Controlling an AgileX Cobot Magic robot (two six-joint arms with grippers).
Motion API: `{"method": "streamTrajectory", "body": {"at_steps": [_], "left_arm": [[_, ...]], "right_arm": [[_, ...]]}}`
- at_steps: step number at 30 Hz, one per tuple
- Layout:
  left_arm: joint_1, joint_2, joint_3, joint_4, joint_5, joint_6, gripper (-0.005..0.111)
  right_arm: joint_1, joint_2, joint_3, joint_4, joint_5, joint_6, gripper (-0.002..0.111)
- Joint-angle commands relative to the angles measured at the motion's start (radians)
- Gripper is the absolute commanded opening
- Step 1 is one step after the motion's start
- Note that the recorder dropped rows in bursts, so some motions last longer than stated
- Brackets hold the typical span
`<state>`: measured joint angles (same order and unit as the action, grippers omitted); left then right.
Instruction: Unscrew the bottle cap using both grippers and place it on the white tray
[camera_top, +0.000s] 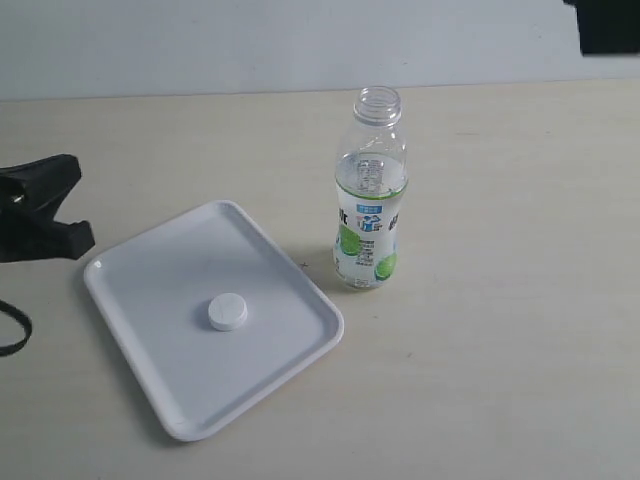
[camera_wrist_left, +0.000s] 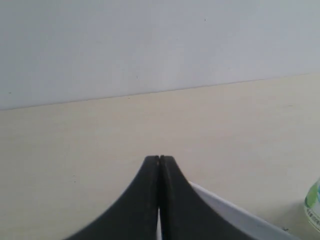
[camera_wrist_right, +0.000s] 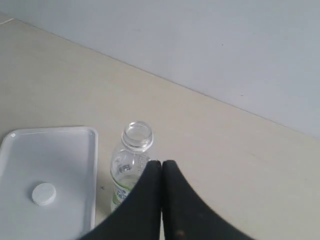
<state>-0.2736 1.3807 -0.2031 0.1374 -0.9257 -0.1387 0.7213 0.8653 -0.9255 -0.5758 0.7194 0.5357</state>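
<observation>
On the white tray (camera_top: 135, 290), near its middle, lies the bottle cap (camera_top: 227, 312); the bottle (camera_top: 368, 215) stands open-necked just right of the tray. Both the left gripper (camera_wrist_left: 159, 161) and the right gripper (camera_wrist_right: 161, 164) have their fingers together, holding nothing, so the task looks finished.

Matte black left gripper (camera_wrist_left: 159, 159): two smooth plastic fingers, broad at the base, curving in to blunt rounded tips, a hairline seam between. Right gripper (camera_wrist_right: 161, 162) of identical make. In the exterior view, at nine o'clock, angular black left-arm shell (camera_top: 35, 215); at eight o'clock, thin black cable loop (camera_top: 25, 325); at one o'clock, boxy black right-arm part (camera_top: 610, 25).
</observation>
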Motion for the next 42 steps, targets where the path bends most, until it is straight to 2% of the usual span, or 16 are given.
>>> {"method": "streamTrajectory", "body": {"at_steps": [1,7,10,14,23,27,32,34,35,36,37,42], "left_arm": [[-0.005,-0.176,0.128,-0.025,-0.033,0.004,0.0],[-0.005,-0.429,0.203,-0.029,-0.031,0.004,0.0],[-0.005,-0.544,0.203,0.008,0.078,-0.025,0.0],[-0.005,-0.636,0.203,0.12,0.183,-0.158,0.0],[-0.005,-0.676,0.203,0.168,0.188,-0.153,0.0],[-0.053,-0.676,0.203,0.176,0.19,-0.153,0.0],[-0.054,-0.693,0.203,0.193,0.21,-0.078,0.0],[-0.052,-0.789,0.203,0.158,0.422,-0.084,0.0],[-0.051,-0.898,0.203,0.048,0.642,-0.079,0.0],[-0.048,-0.959,0.203,0.005,0.72,-0.069,0.0],[-0.035,-1.08,0.203,0.004,0.858,-0.067,0.0],[0.022,-1.381,0.203,0.034,1.141,-0.063,0.0]], "right_arm": [[0.0,-0.08,0.154,-0.14,-0.119,0.153,0.0],[0.0,-0.095,0.265,-0.157,-0.169,0.193,0.0],[0.0,-0.093,0.291,-0.094,-0.151,0.198,0.0],[0.0,-0.093,0.291,-0.006,-0.133,0.198,0.0],[0.0,-0.093,0.291,-0.004,-0.133,0.198,0.0],[0.0,-0.093,0.291,-0.004,-0.14,0.198,0.0],[0.0,-0.093,0.291,-0.004,-0.149,0.198,0.0],[0.0,-0.093,0.291,-0.004,-0.149,0.198,0.0],[0.0,-0.093,0.291,-0.004,-0.149,0.198,0.0],[0.0,-0.093,0.291,-0.004,-0.149,0.198,0.0],[0.0,-0.093,0.291,-0.004,-0.149,0.198,0.0],[0.0,-0.093,0.291,-0.004,-0.149,0.198,0.0]]}}
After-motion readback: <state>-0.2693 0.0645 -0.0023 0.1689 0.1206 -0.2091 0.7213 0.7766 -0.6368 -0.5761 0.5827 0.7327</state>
